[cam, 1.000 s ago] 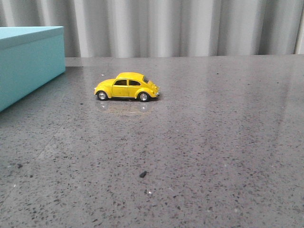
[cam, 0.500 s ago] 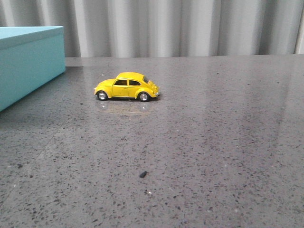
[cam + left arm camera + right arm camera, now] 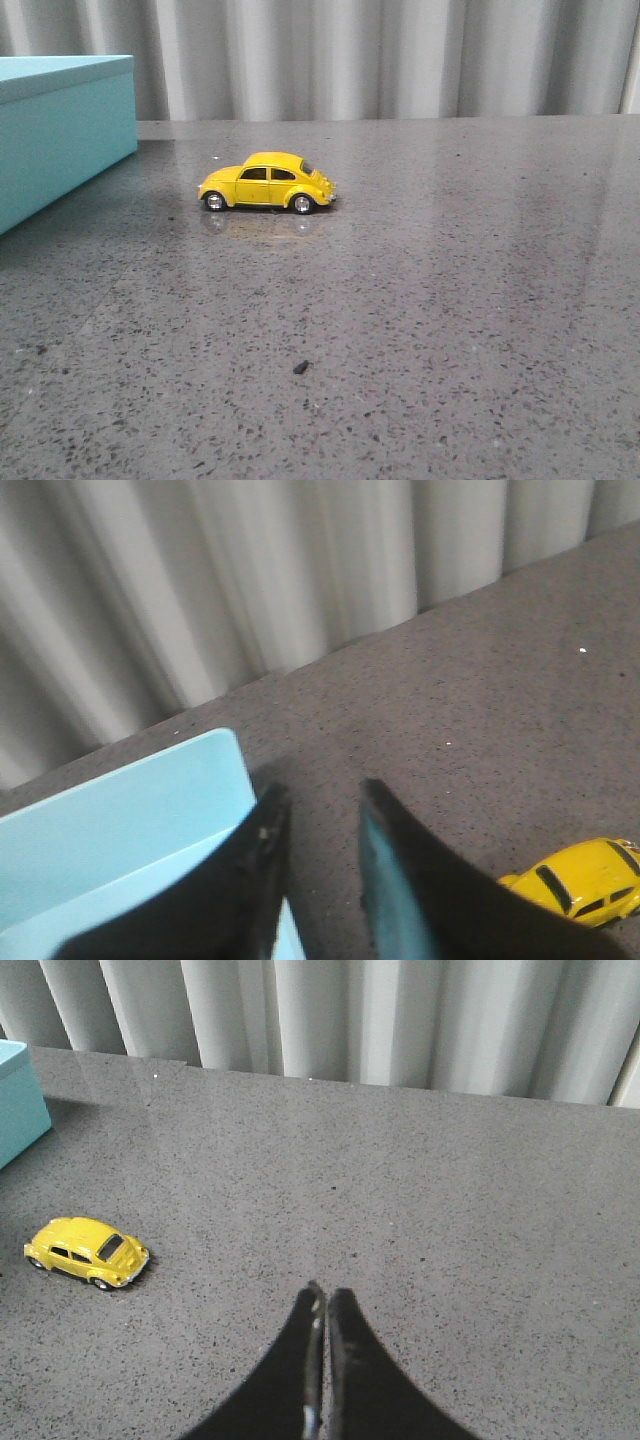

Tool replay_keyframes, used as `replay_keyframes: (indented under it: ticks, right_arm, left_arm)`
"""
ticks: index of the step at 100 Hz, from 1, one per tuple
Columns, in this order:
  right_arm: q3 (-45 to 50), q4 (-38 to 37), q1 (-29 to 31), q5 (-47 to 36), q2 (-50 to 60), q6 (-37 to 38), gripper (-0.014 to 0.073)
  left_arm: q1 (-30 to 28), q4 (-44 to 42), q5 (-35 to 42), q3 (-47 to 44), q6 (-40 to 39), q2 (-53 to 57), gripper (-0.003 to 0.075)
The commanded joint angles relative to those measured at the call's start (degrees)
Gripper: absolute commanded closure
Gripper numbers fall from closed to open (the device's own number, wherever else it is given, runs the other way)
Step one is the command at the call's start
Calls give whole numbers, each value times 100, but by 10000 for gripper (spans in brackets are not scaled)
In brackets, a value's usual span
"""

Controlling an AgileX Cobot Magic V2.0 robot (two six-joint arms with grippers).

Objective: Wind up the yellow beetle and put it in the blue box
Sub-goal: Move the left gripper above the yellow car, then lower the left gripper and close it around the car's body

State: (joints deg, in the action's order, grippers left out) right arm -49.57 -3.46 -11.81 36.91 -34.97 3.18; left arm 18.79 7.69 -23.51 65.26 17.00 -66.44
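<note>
Yellow and glossy, the beetle (image 3: 267, 183) sits on all four wheels on the grey speckled counter (image 3: 430, 300), out in the open, with the blue box (image 3: 60, 130) well apart from it at the counter's left edge. In the front view it is side-on: its long axis runs left to right across the picture, the rounded bonnet toward the box and the sloping tail to the right. Nothing touches it. Neither arm shows in the front view, so both look to be held back from the car. The task seems to be at its very start — no winding done, nothing stored. In the left wrist view the left tool (image 3: 315, 810) has its fingers parted with a clear gap and nothing between them; it hangs over the box's near corner (image 3: 130, 820), with the beetle (image 3: 585, 880) off to one side. In the right wrist view the right tool (image 3: 320, 1305) has its fingers pressed together, empty, over bare counter, and the beetle (image 3: 88, 1251) lies well off from it, the box (image 3: 20, 1100) just showing at the frame's edge. The next move, as I judge it, is a reach to the car and a grip across its narrow body — the roof and sides — so that it can be pulled back along its long axis to wind it. The left tool, already parted, looks the readier; the right would have to spread first. The box appears to be open at the top, so the car can go straight in.
</note>
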Motion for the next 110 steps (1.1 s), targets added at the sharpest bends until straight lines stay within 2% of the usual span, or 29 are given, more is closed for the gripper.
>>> replay_keyframes:
  ticks: [1, 5, 12, 23, 58, 75, 93, 110]
  right_arm:
    - [-137, -54, -4, -396, 32, -26, 654]
    - [-137, -54, -4, -396, 32, -26, 654]
    - [-137, -54, -4, -396, 32, -26, 654]
    - [-137, -54, -4, -396, 32, -26, 654]
    - [-137, -54, -4, -319, 32, -26, 654]
    - [-137, -54, -4, -320, 32, -26, 654]
    - [-137, -54, -4, -320, 22, -26, 654]
    - [-137, -54, -4, -320, 22, -26, 654]
  left_arm:
    - [245, 67, 311, 371, 220, -83, 337]
    - [351, 67, 311, 445, 260, -179, 269]
    - [514, 43, 233, 558, 572, -332, 220]
    - [754, 10, -154, 767, 1412, -623, 235]
    - [1144, 10, -1244, 1398, 2259, -1674, 245]
    - [1205, 10, -2173, 1880, 3021, -2259, 245]
    - [1341, 10, -1833, 2051, 3580, -2664, 245]
    - [1344, 206, -1596, 2051, 3628, -2793, 247]
